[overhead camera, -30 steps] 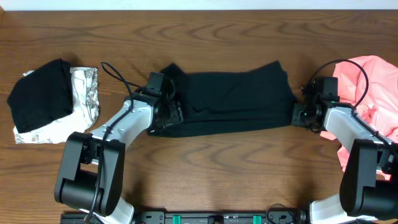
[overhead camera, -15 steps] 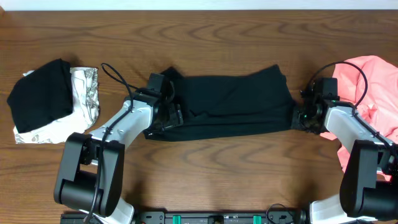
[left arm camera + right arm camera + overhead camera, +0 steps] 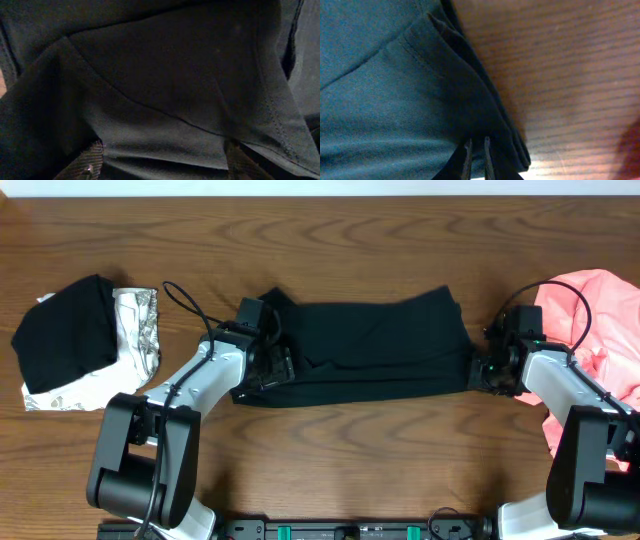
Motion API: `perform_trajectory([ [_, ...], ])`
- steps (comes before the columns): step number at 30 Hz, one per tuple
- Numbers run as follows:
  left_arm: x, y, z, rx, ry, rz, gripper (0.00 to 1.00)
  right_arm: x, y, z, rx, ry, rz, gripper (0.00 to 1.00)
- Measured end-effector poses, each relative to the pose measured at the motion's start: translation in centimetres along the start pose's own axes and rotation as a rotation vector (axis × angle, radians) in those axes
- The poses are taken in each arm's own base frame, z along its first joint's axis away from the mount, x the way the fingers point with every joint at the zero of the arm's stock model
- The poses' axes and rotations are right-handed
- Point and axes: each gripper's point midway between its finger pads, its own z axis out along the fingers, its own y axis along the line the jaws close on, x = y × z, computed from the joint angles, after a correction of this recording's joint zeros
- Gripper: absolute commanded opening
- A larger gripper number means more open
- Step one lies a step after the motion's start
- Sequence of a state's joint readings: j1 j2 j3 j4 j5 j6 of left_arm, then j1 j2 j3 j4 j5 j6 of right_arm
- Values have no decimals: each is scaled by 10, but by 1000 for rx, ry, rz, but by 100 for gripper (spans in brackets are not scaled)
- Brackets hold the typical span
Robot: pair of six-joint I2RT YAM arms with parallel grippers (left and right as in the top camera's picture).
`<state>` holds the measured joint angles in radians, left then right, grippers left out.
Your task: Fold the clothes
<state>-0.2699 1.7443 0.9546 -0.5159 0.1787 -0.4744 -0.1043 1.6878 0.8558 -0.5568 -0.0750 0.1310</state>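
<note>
Mostly brown wood-grain table (image 3: 360, 455), black T-shirt (image 3: 370, 345) centred

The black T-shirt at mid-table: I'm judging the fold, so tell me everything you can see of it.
The black T-shirt is plain, soft matte knit with stitched hems, folded into a long layered band lying flat on the wooden table. The right gripper pinches its right edge; the left gripper stands open at its left end, cloth between its fingers.
</note>
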Motion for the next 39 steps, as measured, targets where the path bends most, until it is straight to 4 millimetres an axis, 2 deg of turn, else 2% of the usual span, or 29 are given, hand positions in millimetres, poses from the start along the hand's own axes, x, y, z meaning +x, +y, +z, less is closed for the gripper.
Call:
perform_trajectory([
  [16,1,1,0,-5,2,0,80,23,-2,-4,8,96,37,10],
  [39,1,2,0,-9,4,-1,81,22,-1,-3,5,93,56,12],
])
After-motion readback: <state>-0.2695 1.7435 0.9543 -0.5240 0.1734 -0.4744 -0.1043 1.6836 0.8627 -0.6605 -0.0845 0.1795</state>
